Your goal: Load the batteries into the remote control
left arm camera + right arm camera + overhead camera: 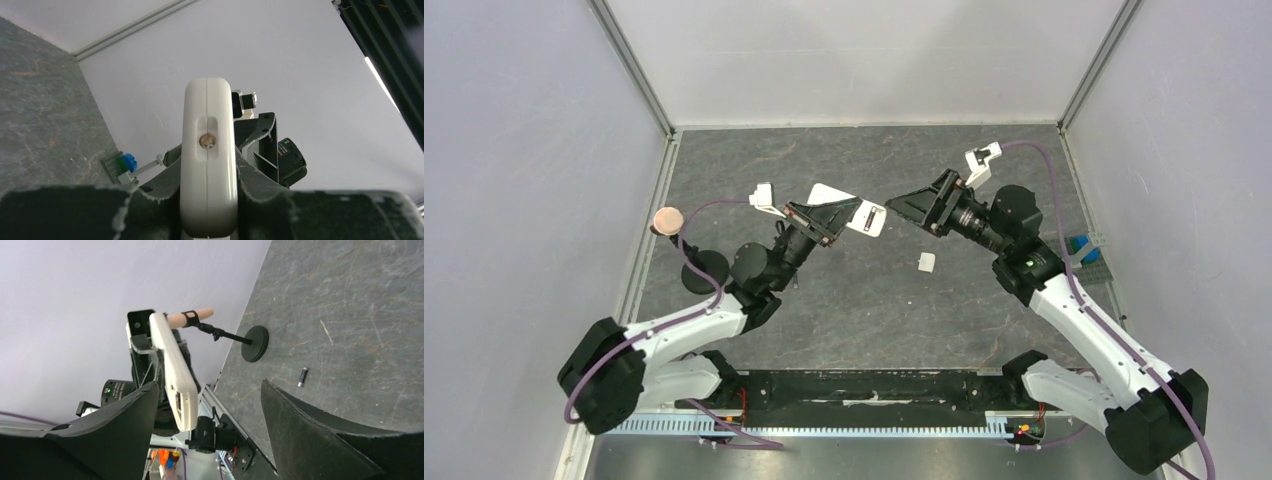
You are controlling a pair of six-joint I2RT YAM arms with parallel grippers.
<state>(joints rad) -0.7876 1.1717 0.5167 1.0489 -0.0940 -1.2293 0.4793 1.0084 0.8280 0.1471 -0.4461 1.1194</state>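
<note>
In left gripper (pixel 207 200), smooth rounded remote control (pixel 207 115)

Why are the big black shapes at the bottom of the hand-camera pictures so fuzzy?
Left wrist view: the fingers of the left gripper loom closest, dark and soft-edged, while the remote control they clamp looks sharp. Right wrist view: the open right gripper has the same dark fingers; the battery on the mat is tiny but clear. Top view: even light, faint shadows.

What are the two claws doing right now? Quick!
Left claw: closed, holding the remote control.
Right claw: open, holding nothing.
</note>
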